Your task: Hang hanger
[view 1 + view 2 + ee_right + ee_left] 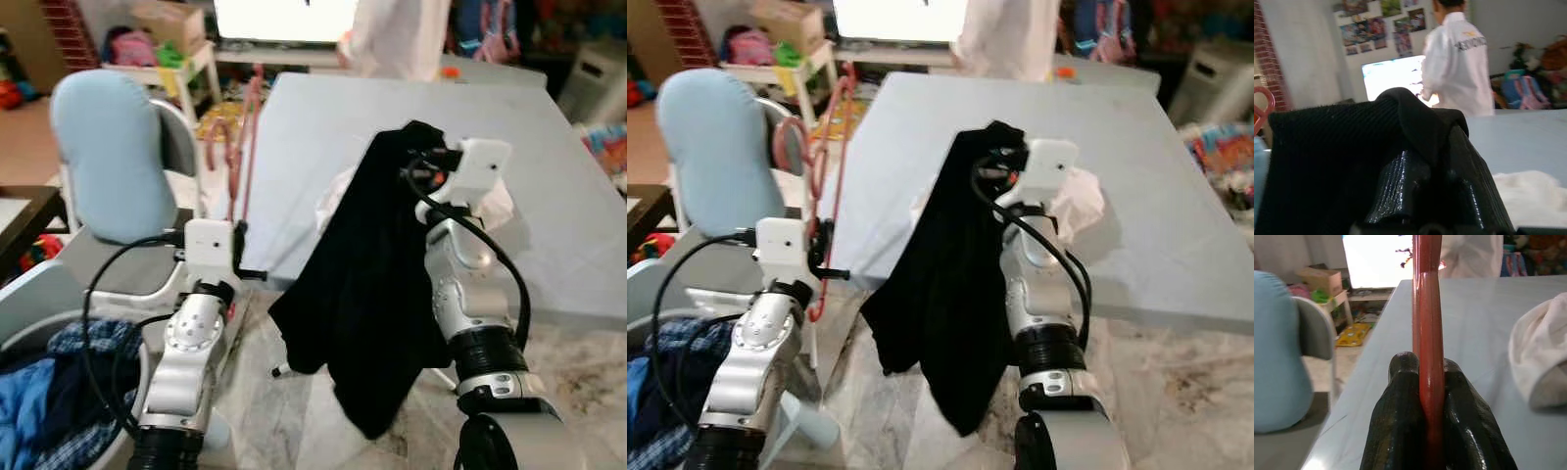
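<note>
Left tool (1431,396): both fingers (1396,416) pressed onto the red hanger (1428,333), its bar pinched between them. In the head views the hanger stands nearly upright above the left tool (823,257), its hook at the left side, just off the near left edge of the tabletop (549,166) and beside the chair.

Right tool (1425,181): fingers pinched together on a fold of the black garment (367,284). The cloth is bunched over the fingertips and hangs down in front of the right arm, its lower end well below tabletop level, above the marble floor (284,411). The right arm is raised over the near edge of the tabletop.

White cloth (1080,201) lies crumpled on the tabletop just behind the right tool; it also shows in the left wrist view (1540,357) and the right wrist view (1533,193).

Chair (113,157) with pale blue backrest stands at the robot's left, close to the tabletop's left edge. Laundry basket (39,304) at lower left holds blue and plaid clothes (54,382).

A person in a white shirt (1457,73) stands at the far side of the tabletop, back to the robot, facing a bright screen (1393,76). Posters on the wall above the screen; toys and bags along the far wall, too blurred to detail.
</note>
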You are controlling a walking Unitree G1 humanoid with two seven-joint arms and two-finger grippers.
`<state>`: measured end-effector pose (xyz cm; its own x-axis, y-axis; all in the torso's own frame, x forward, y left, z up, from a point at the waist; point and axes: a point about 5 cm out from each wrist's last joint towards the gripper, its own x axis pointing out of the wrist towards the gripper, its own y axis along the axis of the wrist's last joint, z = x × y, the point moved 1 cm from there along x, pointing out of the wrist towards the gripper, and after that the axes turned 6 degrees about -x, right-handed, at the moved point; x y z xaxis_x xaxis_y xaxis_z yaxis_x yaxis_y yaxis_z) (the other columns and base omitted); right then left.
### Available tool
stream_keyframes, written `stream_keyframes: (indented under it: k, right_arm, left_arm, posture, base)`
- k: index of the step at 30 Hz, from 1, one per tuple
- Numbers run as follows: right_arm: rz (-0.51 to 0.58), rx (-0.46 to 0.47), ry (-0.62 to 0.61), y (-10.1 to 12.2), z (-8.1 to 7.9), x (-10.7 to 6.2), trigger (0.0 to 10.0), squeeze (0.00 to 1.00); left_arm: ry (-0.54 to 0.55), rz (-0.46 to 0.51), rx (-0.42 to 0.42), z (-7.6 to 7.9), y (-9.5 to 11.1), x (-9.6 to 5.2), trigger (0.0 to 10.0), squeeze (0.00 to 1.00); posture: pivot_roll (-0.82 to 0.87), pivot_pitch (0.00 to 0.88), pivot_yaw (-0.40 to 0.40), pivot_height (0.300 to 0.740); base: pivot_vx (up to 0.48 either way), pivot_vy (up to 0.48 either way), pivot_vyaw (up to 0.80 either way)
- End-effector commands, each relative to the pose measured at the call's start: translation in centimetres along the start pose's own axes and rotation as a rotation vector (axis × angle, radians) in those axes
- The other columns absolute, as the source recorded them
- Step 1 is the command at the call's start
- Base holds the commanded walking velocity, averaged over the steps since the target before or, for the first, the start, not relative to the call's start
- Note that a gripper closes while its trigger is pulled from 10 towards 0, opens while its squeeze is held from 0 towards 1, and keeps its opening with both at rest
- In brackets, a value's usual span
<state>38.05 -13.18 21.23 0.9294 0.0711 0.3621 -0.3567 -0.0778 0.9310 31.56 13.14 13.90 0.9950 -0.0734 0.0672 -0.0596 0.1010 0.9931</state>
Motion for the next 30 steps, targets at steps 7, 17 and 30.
stream_keyframes:
  k: [7,17,30]
  right_arm:
    - [0.029,-0.010,-0.025,0.5,0.8,0.1,0.0,0.00]
    - [0.037,-0.008,-0.006,0.5,0.5,0.2,0.0,0.00]
    - [0.034,-0.013,-0.002,0.4,0.5,0.3,0.0,0.00]
  left_arm:
    - [-0.008,0.009,-0.006,0.9,0.1,0.0,10.0,0.00]
    - [0.072,0.070,0.046,0.2,0.9,0.1,10.0,0.00]
    - [0.061,0.077,0.017,0.2,1.1,0.3,10.0,0.00]
  posture:
    - [0.07,0.060,0.004,0.740]
    - [0.07,0.060,-0.009,0.740]
    - [0.07,0.056,-0.010,0.740]
  base:
    - [0.000,0.000,-0.69]
    - [0.000,0.000,0.00]
    - [0.000,0.000,0.00]
